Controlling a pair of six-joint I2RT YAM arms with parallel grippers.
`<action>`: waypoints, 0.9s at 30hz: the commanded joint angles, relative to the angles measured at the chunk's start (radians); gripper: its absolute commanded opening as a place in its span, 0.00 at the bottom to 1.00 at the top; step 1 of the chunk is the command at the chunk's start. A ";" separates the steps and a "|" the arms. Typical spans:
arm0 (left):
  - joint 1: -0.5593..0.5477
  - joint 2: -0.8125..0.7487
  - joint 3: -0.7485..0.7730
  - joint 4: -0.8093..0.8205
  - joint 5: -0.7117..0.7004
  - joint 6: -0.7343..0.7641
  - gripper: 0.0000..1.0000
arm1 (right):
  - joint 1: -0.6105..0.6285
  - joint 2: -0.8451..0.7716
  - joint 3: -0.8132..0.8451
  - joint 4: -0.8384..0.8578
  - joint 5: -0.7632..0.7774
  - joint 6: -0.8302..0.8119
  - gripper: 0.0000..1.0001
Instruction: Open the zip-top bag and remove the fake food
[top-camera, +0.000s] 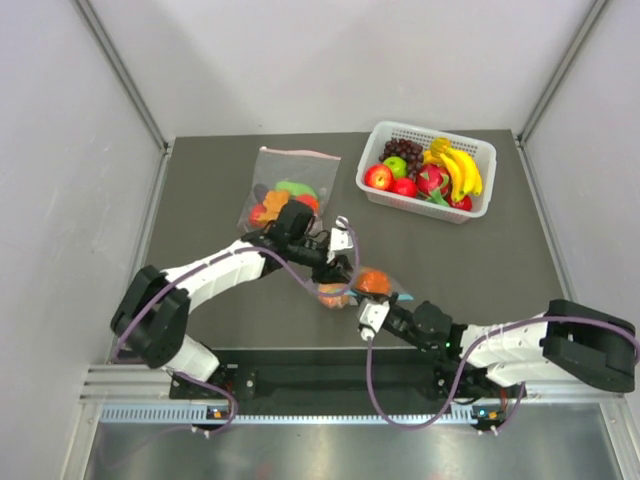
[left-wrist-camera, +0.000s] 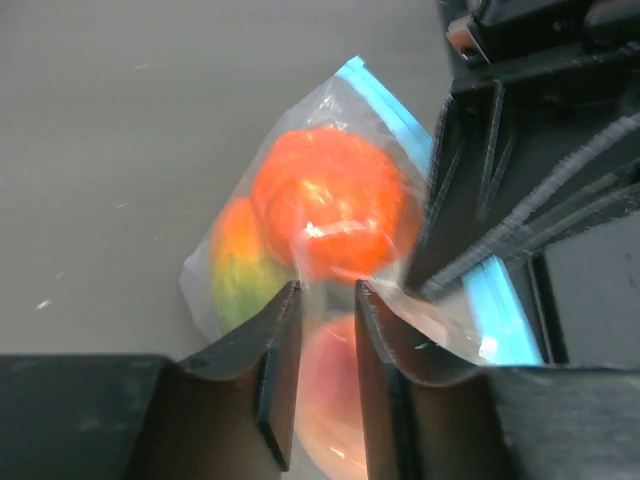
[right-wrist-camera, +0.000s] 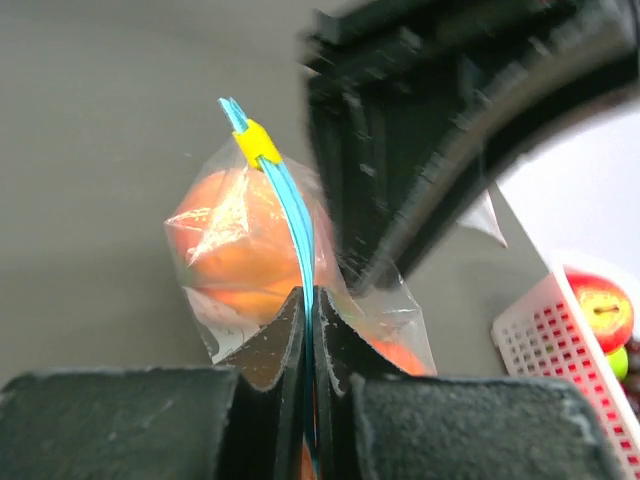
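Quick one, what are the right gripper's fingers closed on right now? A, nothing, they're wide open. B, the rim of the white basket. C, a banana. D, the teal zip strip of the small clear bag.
D: in the right wrist view the right gripper is shut, with the teal zip strip of the zip-top bag running straight down between its fingers.
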 joint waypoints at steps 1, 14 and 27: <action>-0.005 -0.180 -0.094 0.283 -0.137 -0.161 0.38 | -0.061 -0.061 0.069 -0.049 0.005 0.093 0.00; 0.004 -0.561 -0.347 0.722 -0.289 -0.264 0.69 | -0.288 -0.278 0.224 -0.356 -0.161 0.297 0.00; 0.067 -0.487 -0.335 0.639 0.024 -0.184 0.68 | -0.380 -0.371 0.212 -0.418 -0.338 0.415 0.00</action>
